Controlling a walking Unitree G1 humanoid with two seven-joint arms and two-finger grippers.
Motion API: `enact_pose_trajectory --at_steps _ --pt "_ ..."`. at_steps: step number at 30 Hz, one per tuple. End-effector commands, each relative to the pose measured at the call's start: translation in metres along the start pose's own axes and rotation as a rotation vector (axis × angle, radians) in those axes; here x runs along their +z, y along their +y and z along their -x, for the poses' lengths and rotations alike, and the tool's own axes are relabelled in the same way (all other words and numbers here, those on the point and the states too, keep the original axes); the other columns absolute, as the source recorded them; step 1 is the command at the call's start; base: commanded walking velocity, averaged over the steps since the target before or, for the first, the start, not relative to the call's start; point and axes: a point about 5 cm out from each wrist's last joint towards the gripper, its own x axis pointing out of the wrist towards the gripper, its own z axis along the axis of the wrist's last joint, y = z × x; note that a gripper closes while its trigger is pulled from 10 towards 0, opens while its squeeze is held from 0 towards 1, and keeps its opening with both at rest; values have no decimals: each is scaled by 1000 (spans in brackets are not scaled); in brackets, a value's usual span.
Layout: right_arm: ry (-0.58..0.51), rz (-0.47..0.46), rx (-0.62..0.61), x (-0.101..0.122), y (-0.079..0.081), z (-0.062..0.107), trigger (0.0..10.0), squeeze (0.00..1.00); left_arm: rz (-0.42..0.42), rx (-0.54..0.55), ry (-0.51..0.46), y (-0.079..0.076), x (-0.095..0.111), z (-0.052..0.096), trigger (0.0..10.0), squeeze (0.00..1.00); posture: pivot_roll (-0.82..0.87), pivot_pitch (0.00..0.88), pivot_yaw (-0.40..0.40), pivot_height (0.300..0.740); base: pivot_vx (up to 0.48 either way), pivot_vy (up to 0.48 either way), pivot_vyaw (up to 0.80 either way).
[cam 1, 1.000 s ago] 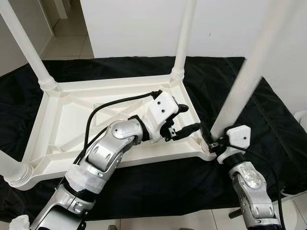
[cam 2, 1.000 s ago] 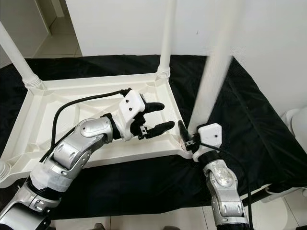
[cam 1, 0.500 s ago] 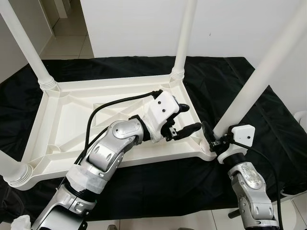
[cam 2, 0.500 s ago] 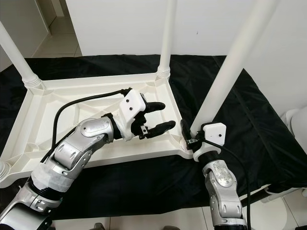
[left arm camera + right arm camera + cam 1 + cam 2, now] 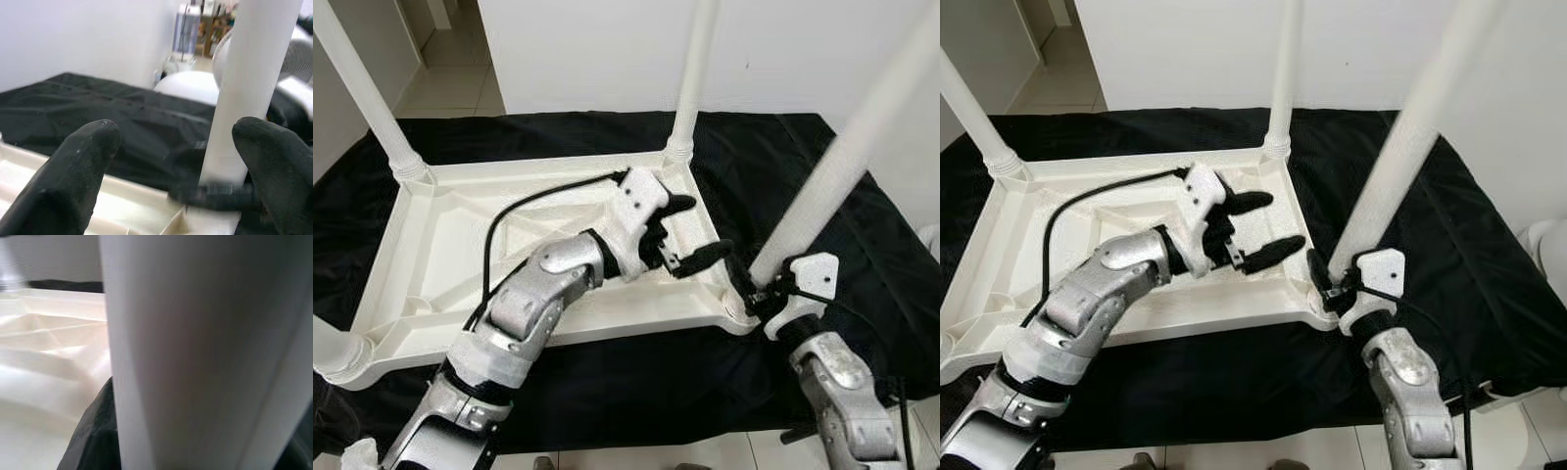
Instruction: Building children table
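Since the earlier frames, the left gripper (image 5: 690, 235) has been carried farther right and away across the upturned white tabletop (image 5: 440, 245), toward the near right corner, and the leg held there is seen leaning farther over to the right.

Left eye view: the tabletop is laid underside up on a black cloth (image 5: 636, 382). Legs are seated upright in the far left corner (image 5: 367, 93), the far right corner (image 5: 690, 83) and the near left corner (image 5: 337, 348). The fourth leg (image 5: 847, 162) is set with its foot at the near right corner socket and is tilted up and to the right. The left gripper is held over the right part of the tabletop with its fingers spread wide and nothing between them.

Right eye view: the right gripper (image 5: 1332, 286) is found closed around the foot of the tilted leg, just above the corner socket. A white object (image 5: 1549, 250) is noted on the floor at the far right edge.

Left wrist view: two black fingertips (image 5: 80, 161) are seen well apart, with the tilted leg (image 5: 254, 73) standing beyond them, nearer to one finger.

Right wrist view: the leg (image 5: 205, 352) is pressed close to the camera, with one dark finger (image 5: 98, 431) against it.
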Motion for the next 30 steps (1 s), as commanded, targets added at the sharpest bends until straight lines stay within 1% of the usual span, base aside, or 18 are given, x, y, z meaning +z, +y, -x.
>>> enact_pose_trajectory --at_steps 1,2,4,5,6,8,11,13,14,15,19,20,22,23,26,27,28,30 --pt "2 -7 79 7 4 0 10000 0 13 -165 -45 -9 13 0 10000 1000 -42 0 16 740 0 0 0" --pt "22 19 116 9 2 1 10000 0 40 -214 -88 -12 21 0 10000 659 -56 0 19 740 0 0 0" --pt "22 19 116 9 2 1 10000 0 40 -214 -88 -12 21 0 10000 659 -56 0 19 740 0 0 0" --pt "40 27 145 11 0 2 10000 0 59 -260 -121 -15 29 0 10000 0 -60 0 17 740 0 0 0" --pt "40 27 145 11 0 2 10000 0 59 -260 -121 -15 29 0 10000 0 -60 0 17 740 0 0 0" --pt "99 87 226 13 -2 3 10000 0 98 -310 -172 -14 42 -2 10000 0 -65 0 16 740 0 0 0" --pt "122 90 253 15 -3 4 10000 0 108 -339 -184 -15 47 -3 10000 0 -65 0 15 740 0 0 0" --pt "128 72 290 22 -6 3 10000 0 93 -436 -193 -21 54 -1 10000 0 -61 0 9 740 0 0 0" --pt "128 72 290 22 -6 3 10000 0 93 -436 -193 -21 54 -1 10000 0 -61 0 9 740 0 0 0" --pt "126 65 303 25 -7 1 10000 0 79 -472 -188 -24 56 -1 10000 0 -60 0 8 740 0 0 0" --pt "136 64 320 29 -9 0 10000 0 73 -483 -173 -25 55 -2 10000 0 -54 0 5 740 0 0 0" --pt "159 73 350 30 -11 -1 10000 0 51 -479 -157 -24 54 -3 10000 0 -54 0 8 740 0 0 0" --pt "159 73 350 30 -11 -1 10000 0 51 -479 -157 -24 54 -3 10000 0 -54 0 8 740 0 0 0" --pt "186 84 392 31 -10 -1 10000 0 30 -482 -141 -25 52 -4 10000 0 -53 0 9 740 0 0 0" --pt "248 89 509 33 -6 -1 10000 0 32 -503 -126 -28 54 -6 10000 0 -52 0 14 740 0 0 0" --pt "248 89 509 33 -6 -1 10000 0 32 -503 -126 -28 54 -6 10000 0 -52 0 14 740 0 0 0" --pt "266 95 543 34 -5 -1 10000 0 27 -508 -124 -29 55 -7 10000 0 -52 0 15 740 0 0 0" --pt "266 95 543 34 -5 -1 10000 0 27 -508 -124 -29 55 -7 10000 0 -52 0 15 740 0 0 0"
